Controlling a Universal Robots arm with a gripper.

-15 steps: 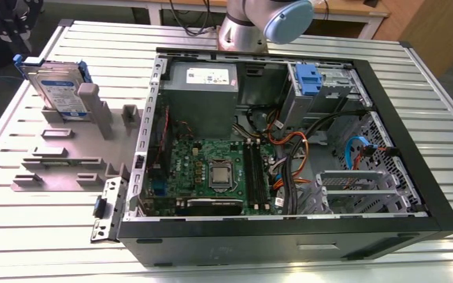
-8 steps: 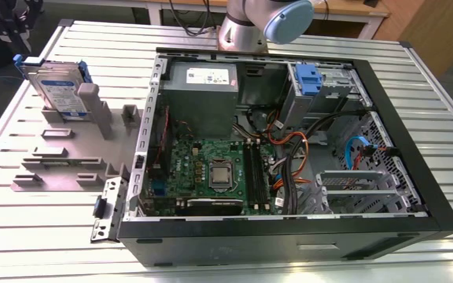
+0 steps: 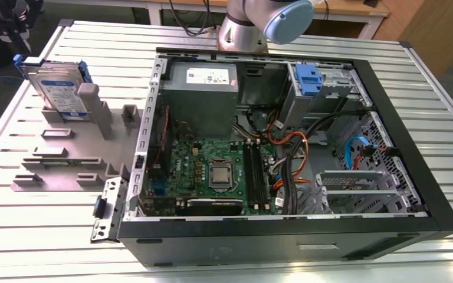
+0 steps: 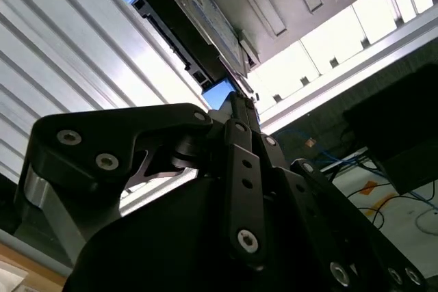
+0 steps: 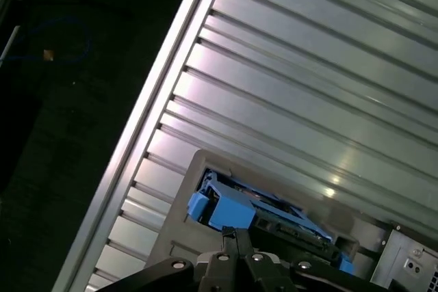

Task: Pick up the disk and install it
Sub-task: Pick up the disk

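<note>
– Silver drive, blue frame: where's the disk?

– Exterior view: disk (image 3: 53,88) stands on end in the grey holder (image 3: 57,144), at the exterior view's far left. Label faces near, long axis roughly upright, leaning a touch. Not yet lifted, by my reading. The open case (image 3: 235,242) lies toward the exterior view's right, well apart from the disk. The arm (image 3: 250,23) rises beyond the case's far wall.

– And the gripper?

– Second wrist view: gripper (image 4: 236,100) tips are pressed together with nothing visible between them. Clenched and empty, as far as I can see. They sit just beside the disk's (image 4: 198,25) closer blue corner; touching or barely apart, cannot tell. The disk's long edge runs straight away from the tips.

– Does the other camera agree?

– First wrist view: gripper (image 5: 230,234) is closed to a point, right at the blue end of the disk (image 5: 233,206). The disk lies directly ahead of the tips, end-on.

– Surface? Room?

– Ribbed metal table (image 5: 308,66), bare around the holder. The table's edge runs close by, with dark floor and loose cables past it. In the exterior view, a tall grey post of the holder stands beside the disk toward the case, with a low one past it. Space above the disk looks open; the sides look tighter.
</note>
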